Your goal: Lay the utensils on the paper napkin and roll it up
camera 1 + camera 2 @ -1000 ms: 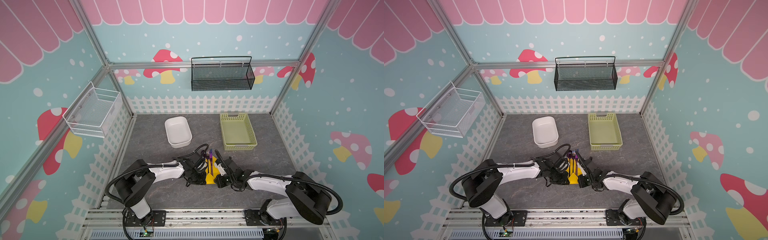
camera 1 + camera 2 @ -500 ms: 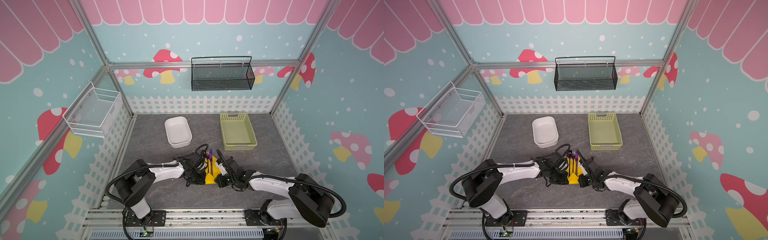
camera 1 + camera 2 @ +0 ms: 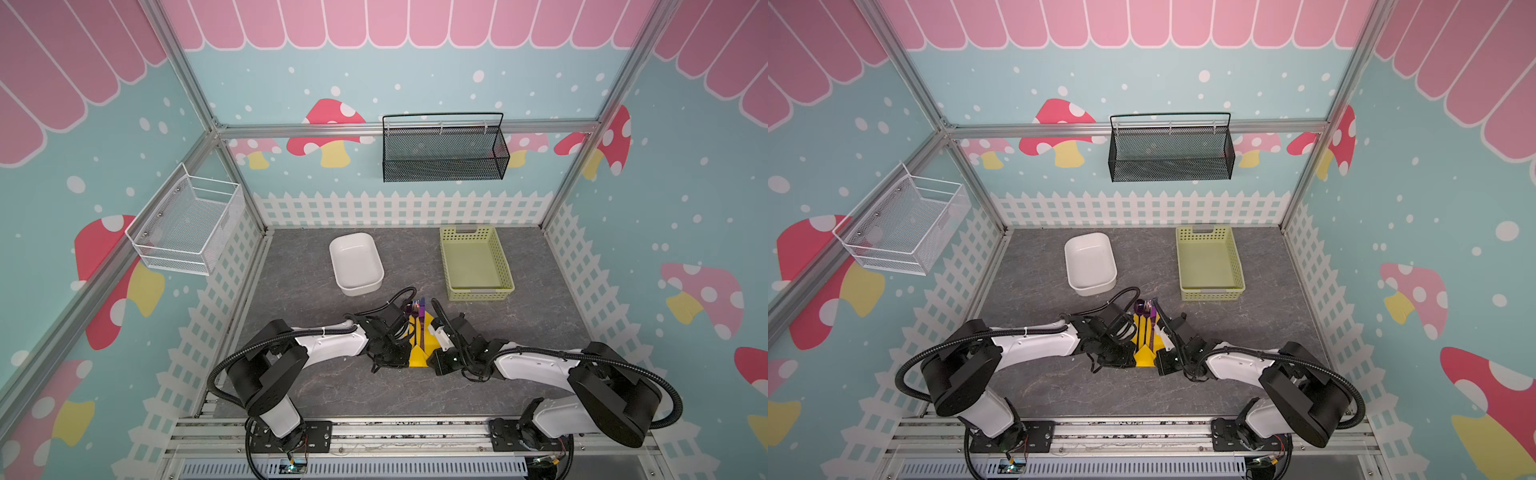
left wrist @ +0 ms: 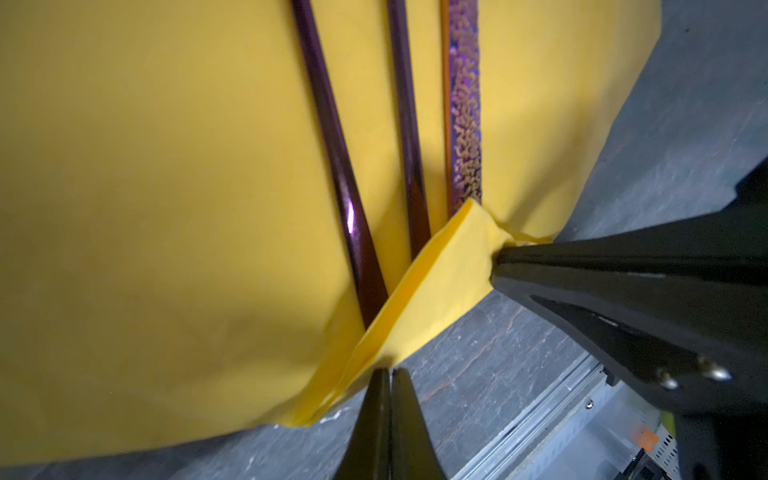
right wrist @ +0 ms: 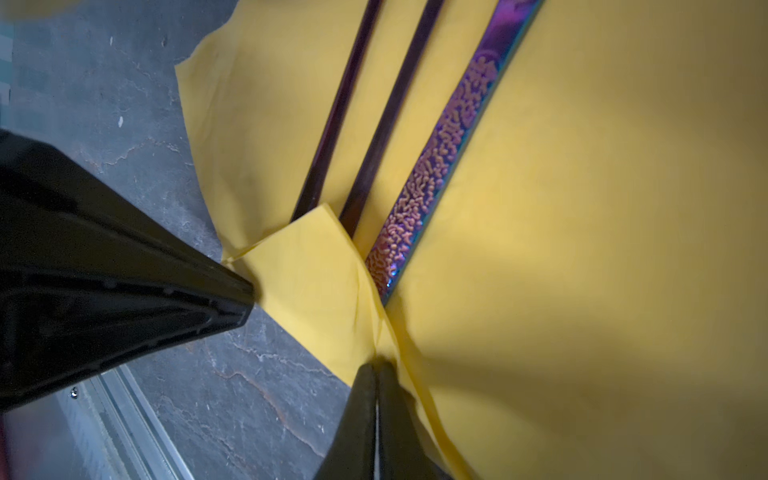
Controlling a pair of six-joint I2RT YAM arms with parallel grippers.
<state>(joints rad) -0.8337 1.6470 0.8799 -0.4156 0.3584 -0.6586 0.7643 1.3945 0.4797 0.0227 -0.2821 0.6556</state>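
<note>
The yellow paper napkin (image 3: 419, 360) (image 3: 1145, 358) lies near the table's front middle, between my two arms. The utensils (image 3: 419, 318) (image 3: 1151, 322) lie side by side on it, heads toward the back. In the left wrist view two dark handles (image 4: 332, 145) and the speckled violet knife (image 4: 465, 104) run under a folded-up near flap of the napkin (image 4: 440, 274). My left gripper (image 4: 386, 372) (image 3: 405, 357) is shut on one end of that flap. My right gripper (image 5: 374, 365) (image 3: 434, 358) is shut on the other end, where the napkin (image 5: 316, 266) covers the handle ends (image 5: 390, 116).
A white dish (image 3: 356, 264) and a pale green basket (image 3: 476, 264) stand behind the napkin. A black mesh basket (image 3: 444, 151) hangs on the back wall, a white wire basket (image 3: 187, 226) on the left wall. The metal rail (image 3: 374, 432) runs along the front edge.
My left gripper's jaws have closed the last bit onto the napkin's near flap. The right arm has hardly moved; the utensils have stayed put.
</note>
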